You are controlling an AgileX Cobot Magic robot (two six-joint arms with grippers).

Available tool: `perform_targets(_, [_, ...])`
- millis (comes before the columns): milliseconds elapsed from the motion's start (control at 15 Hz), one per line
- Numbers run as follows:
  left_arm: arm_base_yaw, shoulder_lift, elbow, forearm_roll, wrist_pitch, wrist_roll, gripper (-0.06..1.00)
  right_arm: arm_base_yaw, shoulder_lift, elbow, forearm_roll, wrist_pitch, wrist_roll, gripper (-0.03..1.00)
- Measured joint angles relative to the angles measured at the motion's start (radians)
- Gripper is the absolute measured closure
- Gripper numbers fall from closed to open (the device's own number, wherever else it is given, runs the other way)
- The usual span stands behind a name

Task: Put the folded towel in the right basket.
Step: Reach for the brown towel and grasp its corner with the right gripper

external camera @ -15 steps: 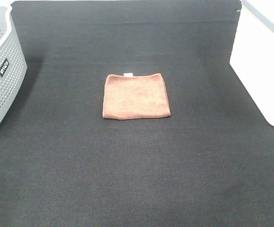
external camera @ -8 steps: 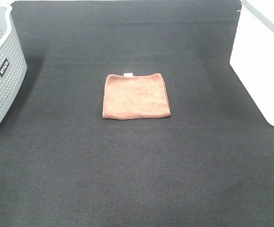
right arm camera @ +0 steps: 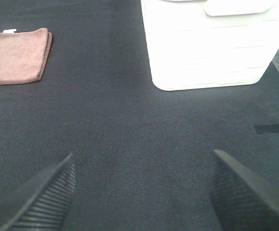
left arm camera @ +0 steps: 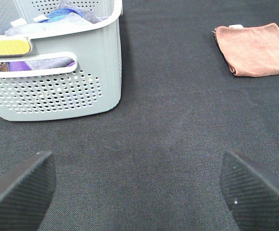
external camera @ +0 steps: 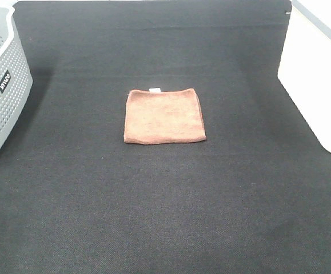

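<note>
Black woven mat [external camera: 165,217] bears a seemingly plush square towel [external camera: 164,116]; both arms' fingers [left arm camera: 19,187] [right arm camera: 43,197] spread.

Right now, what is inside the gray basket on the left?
The gray basket holds crumpled cloths, blue and grayish on top, with purple showing through the handle slot. Its perforated wall covers whatever lies lower, so the amount cannot be told.
</note>
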Motion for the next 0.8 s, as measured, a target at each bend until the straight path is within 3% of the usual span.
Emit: perform_targets(800, [0.0, 0.0, 0.0, 0.0, 0.0, 0.0, 0.07, 0.0, 0.0, 0.0, 0.0, 0.0, 0.0, 0.25])
